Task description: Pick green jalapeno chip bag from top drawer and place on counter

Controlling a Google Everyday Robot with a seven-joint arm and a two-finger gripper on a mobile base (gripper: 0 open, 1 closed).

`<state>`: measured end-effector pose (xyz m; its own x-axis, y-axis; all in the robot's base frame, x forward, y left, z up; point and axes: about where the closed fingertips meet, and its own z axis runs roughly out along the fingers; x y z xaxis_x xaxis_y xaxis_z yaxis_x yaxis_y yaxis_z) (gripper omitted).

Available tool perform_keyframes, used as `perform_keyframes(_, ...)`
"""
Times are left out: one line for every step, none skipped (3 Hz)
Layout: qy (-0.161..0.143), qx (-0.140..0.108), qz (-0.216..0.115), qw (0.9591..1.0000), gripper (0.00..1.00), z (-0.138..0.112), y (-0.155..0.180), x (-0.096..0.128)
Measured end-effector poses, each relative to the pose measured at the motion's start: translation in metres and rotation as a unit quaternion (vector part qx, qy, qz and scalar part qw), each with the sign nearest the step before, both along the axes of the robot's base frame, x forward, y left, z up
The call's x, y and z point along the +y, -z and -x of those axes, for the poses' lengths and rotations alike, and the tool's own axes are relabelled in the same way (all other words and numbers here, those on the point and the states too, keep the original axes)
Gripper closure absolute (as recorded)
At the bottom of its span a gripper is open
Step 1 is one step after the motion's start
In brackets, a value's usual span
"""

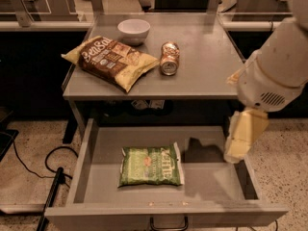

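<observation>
The green jalapeno chip bag [151, 165] lies flat in the middle of the open top drawer [82, 165], lettering toward the right. The drawer is pulled out below the counter [211, 61], its dark handle at the bottom edge. My gripper [242, 139] hangs from the white arm [276, 66] at the right, above the drawer's right side wall. It is to the right of the bag, apart from it, and holds nothing I can see.
On the counter lie a brown-and-yellow chip bag [110, 61], a white bowl [134, 30] and a can on its side [169, 58]. Black cables [33, 170] trail on the speckled floor left of the drawer. More tables stand behind.
</observation>
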<state>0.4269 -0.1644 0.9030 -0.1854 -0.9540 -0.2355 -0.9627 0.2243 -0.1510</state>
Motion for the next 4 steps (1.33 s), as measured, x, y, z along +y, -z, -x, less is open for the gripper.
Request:
perform_keyframes(-0.023, 0.038, -0.020, 0.9988, 0.00, 0.009, 0.043, 0.037)
perform_keyframes(-0.023, 0.038, -0.020, 0.9988, 0.00, 0.009, 0.043, 0.037)
perform_keyframes(-0.032, 0.046, -0.038, 0.9977, 0.00, 0.008, 0.074, 0.056)
perform_keyframes(-0.063, 0.057, -0.047, 0.9953, 0.00, -0.003, 0.127, 0.092)
